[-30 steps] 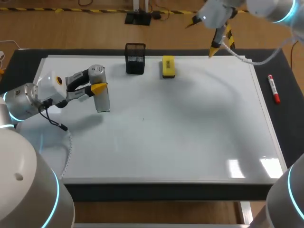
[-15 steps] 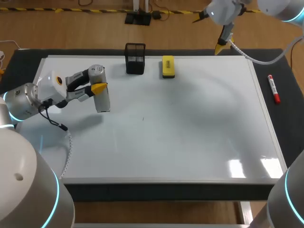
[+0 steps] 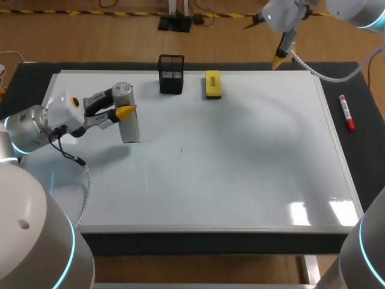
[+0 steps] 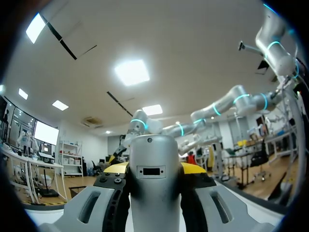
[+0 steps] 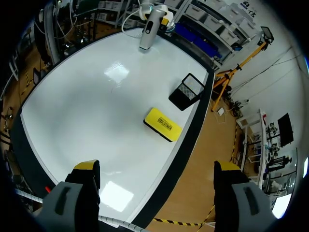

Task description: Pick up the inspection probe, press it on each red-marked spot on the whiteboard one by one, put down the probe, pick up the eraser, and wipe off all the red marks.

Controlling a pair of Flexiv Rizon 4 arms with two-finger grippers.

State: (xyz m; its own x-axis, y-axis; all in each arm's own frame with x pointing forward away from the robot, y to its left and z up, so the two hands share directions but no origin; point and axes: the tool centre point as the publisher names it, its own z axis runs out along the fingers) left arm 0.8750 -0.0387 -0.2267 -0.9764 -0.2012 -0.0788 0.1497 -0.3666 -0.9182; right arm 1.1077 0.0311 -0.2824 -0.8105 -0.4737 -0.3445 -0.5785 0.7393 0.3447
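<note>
The silver inspection probe is held upright in the air above the whiteboard near the left side. My left gripper is shut on the probe from the side. In the left wrist view the probe fills the gap between the yellow fingertips. The yellow eraser lies flat at the board's far edge, also seen in the right wrist view. My right gripper hangs high over the far right corner, open and empty. I see no red marks on the board, only a tiny dark speck.
A black mesh holder stands left of the eraser at the far edge. A red marker lies on the dark mat right of the board. A cable trails from my left arm across the board's left edge.
The right gripper moved up and to the right, away from the board's far edge, then held still. The left gripper and the probe have not moved.
</note>
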